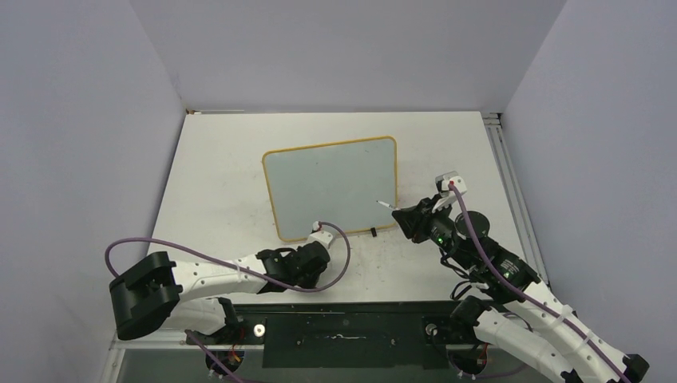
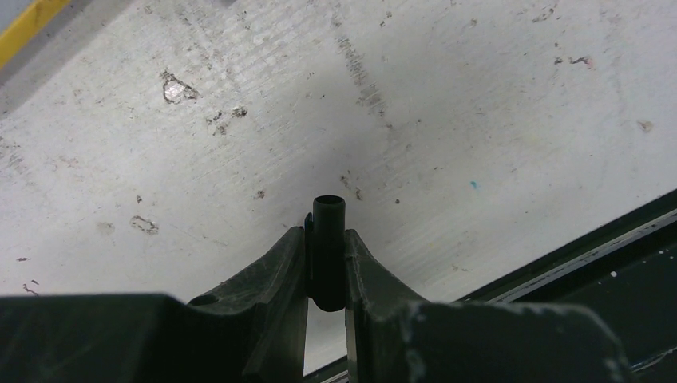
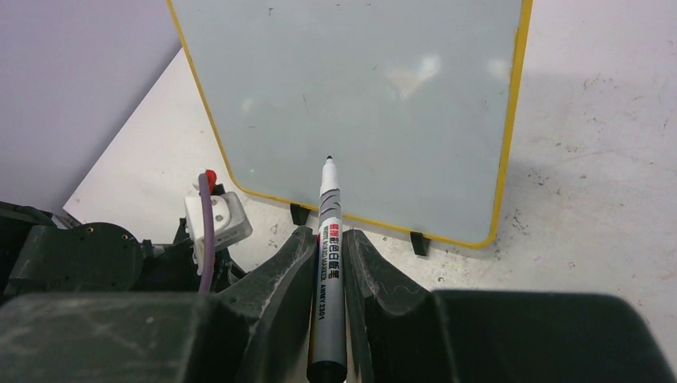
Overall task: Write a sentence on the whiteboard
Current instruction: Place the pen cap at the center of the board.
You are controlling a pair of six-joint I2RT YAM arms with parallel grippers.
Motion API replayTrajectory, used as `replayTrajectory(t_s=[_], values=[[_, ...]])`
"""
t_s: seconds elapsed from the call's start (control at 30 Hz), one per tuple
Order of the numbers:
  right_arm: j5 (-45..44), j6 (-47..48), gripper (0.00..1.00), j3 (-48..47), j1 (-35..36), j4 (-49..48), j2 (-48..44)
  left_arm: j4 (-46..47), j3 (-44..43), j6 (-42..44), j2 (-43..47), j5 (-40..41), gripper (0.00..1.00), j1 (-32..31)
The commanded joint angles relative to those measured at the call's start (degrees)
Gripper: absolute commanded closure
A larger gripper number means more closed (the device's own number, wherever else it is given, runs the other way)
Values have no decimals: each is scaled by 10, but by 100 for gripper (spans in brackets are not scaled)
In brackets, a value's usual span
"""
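Observation:
The whiteboard (image 1: 331,183) lies mid-table, glossy grey-white in a yellow frame, and its face (image 3: 351,96) is blank; no sentence shows on it. My right gripper (image 1: 405,214) (image 3: 327,239) is shut on a grey uncapped marker (image 3: 330,207). The marker's tip (image 1: 386,204) points at the board's lower right part, well above the surface. My left gripper (image 1: 313,263) (image 2: 327,239) hovers off the board's near edge, shut on a small black marker cap (image 2: 328,219).
Two black clip feet (image 3: 419,243) stick out from the board's near edge. A dark panel (image 1: 343,327) runs along the table's front between the arm bases. Grey walls close in left, back and right, with a metal rail (image 1: 511,183) at the right.

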State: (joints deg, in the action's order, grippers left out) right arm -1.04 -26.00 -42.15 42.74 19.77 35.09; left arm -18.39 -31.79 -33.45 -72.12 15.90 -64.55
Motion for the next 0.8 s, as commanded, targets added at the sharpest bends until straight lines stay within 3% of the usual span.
replayTrajectory(t_s=[0.0, 0.2, 0.3, 0.47, 0.77], values=[[5, -20, 95, 12, 1, -23, -11, 9, -33, -7, -27, 4, 95, -3], [6, -21, 95, 23, 2, -18, -17, 7, -43, -12, -59, -11, 83, -12], [6, -16, 95, 17, 2, -12, -20, 5, -47, -15, -62, -11, 68, -13], [-1, -14, 95, 16, 2, -7, -29, -1, -56, -17, -55, -8, 53, -14], [-23, -3, 95, 5, 2, 5, -37, -41, -83, -6, 11, -3, 45, -9]])
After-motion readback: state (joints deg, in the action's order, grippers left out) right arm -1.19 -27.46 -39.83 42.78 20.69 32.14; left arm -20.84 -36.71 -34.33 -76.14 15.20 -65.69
